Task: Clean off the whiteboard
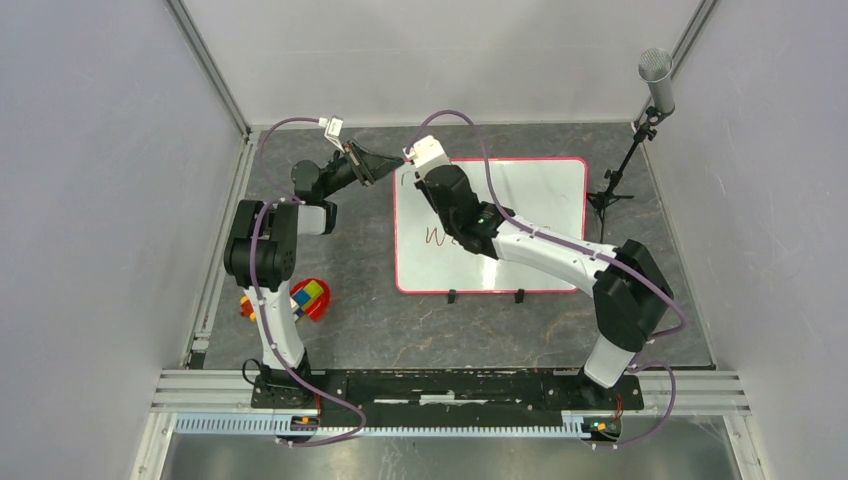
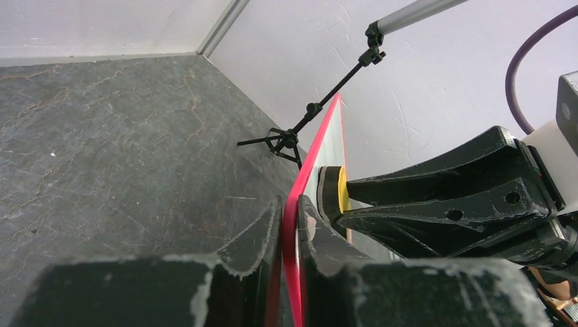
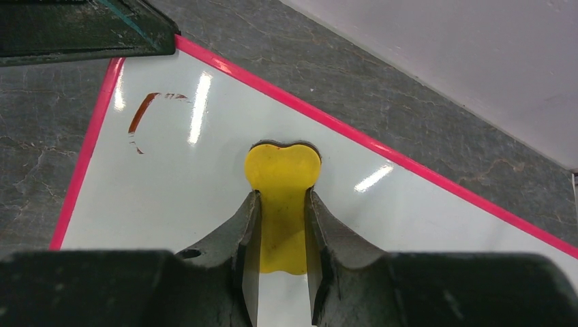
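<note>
I hold whiteboard rim clamped in left gripper; right gripper grips yellow eraser on board, ink stroke lying off toward the left gripper

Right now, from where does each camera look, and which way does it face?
Top external: above and behind the arms, facing down at the whiteboard; both arms show.
Left wrist: low along the board's edge toward the microphone stand; the left gripper clamps that edge.
Right wrist: facing down onto the board; the right gripper holds a yellow eraser.
Shared: both wrist views show the eraser.
</note>
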You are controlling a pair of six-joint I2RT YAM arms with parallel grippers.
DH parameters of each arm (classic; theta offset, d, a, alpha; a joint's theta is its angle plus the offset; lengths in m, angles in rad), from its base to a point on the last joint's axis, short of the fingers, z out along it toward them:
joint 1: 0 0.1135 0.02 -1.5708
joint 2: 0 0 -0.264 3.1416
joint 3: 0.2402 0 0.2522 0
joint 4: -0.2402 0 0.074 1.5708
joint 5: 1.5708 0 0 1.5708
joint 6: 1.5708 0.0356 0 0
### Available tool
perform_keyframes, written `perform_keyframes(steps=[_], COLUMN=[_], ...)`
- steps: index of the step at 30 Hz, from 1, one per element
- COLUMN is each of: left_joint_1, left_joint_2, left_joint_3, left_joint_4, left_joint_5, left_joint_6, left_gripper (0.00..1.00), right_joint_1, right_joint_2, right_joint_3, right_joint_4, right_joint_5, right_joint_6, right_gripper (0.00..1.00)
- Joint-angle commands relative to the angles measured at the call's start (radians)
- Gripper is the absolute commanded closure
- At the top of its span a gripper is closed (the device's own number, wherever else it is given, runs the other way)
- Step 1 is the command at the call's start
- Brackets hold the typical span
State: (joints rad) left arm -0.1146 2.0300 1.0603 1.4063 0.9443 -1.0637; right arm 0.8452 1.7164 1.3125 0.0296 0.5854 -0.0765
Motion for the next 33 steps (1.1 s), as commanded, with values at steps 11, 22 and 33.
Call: perform_keyframes(steps=[11, 22, 33], left_joint_1=[-0.010, -0.010, -0.010], left_joint_2=[-0.018, -0.031, -0.031], left_joint_3=[0.020, 0.009, 0.009], left_joint_4=[0.042, 0.044, 0.042], left_joint_5=[0.031, 0.016, 0.017], left_joint_6=[0.041, 0.056, 0.059], left_gripper=[0.98, 0.98, 0.98], right_joint_1=[0.038, 0.115, 0.024], right_joint_2=[0.152, 0.204, 0.038], right_joint_3=[0.207, 0.137, 0.028], right_joint_4=[-0.026, -0.094, -0.069], right_joint_5=[-0.023, -0.027, 0.122], right_joint_6=[-0.024, 0.005, -0.003], right_gripper=[0.79, 0.80, 0.80])
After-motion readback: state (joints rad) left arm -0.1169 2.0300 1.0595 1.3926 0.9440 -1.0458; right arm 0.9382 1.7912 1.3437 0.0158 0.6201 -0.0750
